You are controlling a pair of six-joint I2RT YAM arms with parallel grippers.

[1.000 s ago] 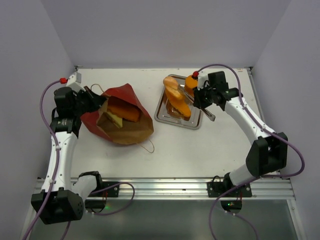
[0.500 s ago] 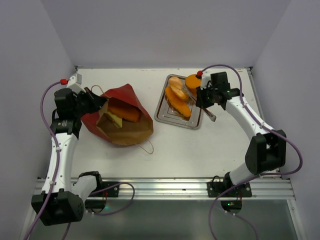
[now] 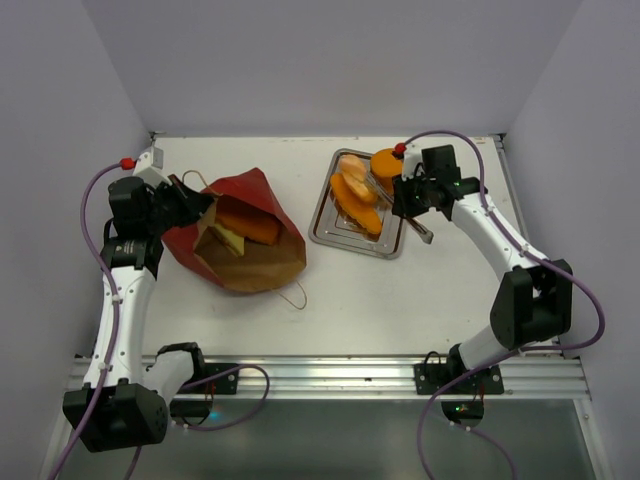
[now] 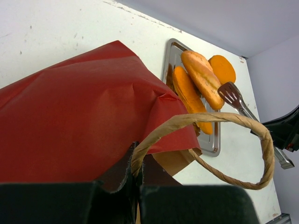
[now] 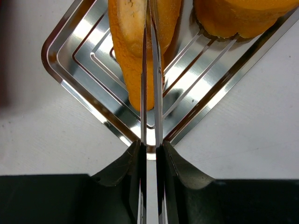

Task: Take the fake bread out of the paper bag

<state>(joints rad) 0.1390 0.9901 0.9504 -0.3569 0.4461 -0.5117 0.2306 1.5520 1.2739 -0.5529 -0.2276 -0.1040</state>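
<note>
Roughly halfway, I'd say. The paper bag lies on its side on the left of the bench, mouth gaping toward the near edge, and there's fake bread in two places. Several golden pieces are already out and piled on the metal tray over on the right: a couple of long loaves and a round bun at the far corner. Inside the bag I can make out an orange slab and a sandwich wedge with a greenish edge. So at least two left to fish out, maybe more tucked deeper where the overhead camera can't see.

The right hand is clamped on a pair of metal tongs, with its fingers squeezed in tight on the handles. The tong blades are nearly together and hang over the tray, right above one of the long loaves. From the wrist view I honestly can't tell if the tips are touching that loaf or just above it, but nothing looks pinched between them.

The left hand is closed all the way at the bag's upper rim, and it looks like it's pinching the paper edge to keep the mouth open. One cord handle loops out free in front of it.
</note>
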